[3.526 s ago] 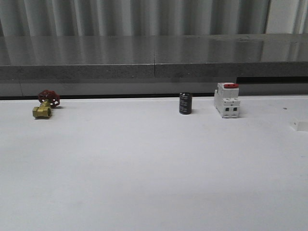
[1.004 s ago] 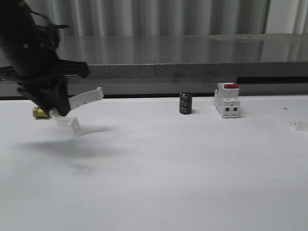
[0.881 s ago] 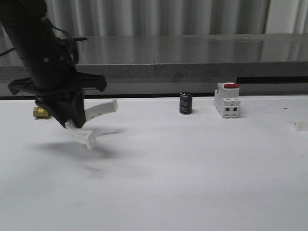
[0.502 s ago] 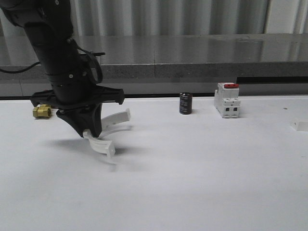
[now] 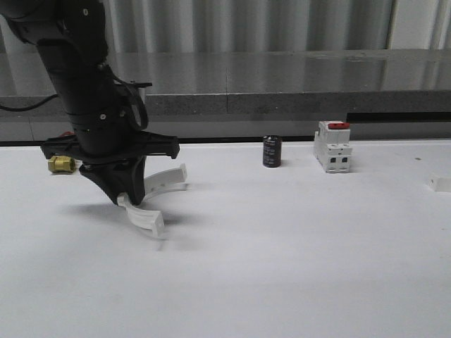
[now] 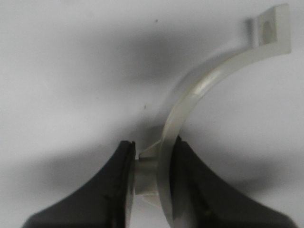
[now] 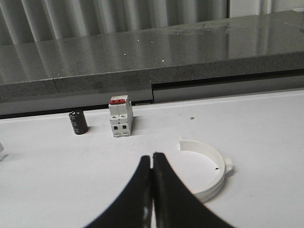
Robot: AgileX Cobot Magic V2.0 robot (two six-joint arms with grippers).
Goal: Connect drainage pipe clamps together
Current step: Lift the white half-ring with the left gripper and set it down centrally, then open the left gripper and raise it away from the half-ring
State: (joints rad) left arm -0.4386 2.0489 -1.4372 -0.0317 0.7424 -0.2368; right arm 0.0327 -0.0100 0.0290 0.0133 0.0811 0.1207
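Observation:
My left gripper (image 5: 128, 200) hangs just above the white table at the left and is shut on one drainage pipe clamp (image 5: 166, 181), a white half-ring whose two ends stick out to the right. In the left wrist view the fingers (image 6: 187, 185) pinch the clamp (image 6: 199, 90) at its side lug, and the arc ends in a flat tab. The second clamp (image 7: 212, 189) lies flat on the table just beside my right gripper (image 7: 152, 164), which is shut with nothing between its fingers. A small white piece (image 5: 441, 184) shows at the table's right edge.
Along the table's back edge stand a brass valve with a red handle (image 5: 62, 163), a black cylinder (image 5: 271, 151) and a white switch with a red top (image 5: 332, 146). Behind them runs a grey ledge (image 5: 282, 102).
The left arm came in from the left carrying the clamp and travelled right over the table. In the last half second it sank slightly and shifted a little left.

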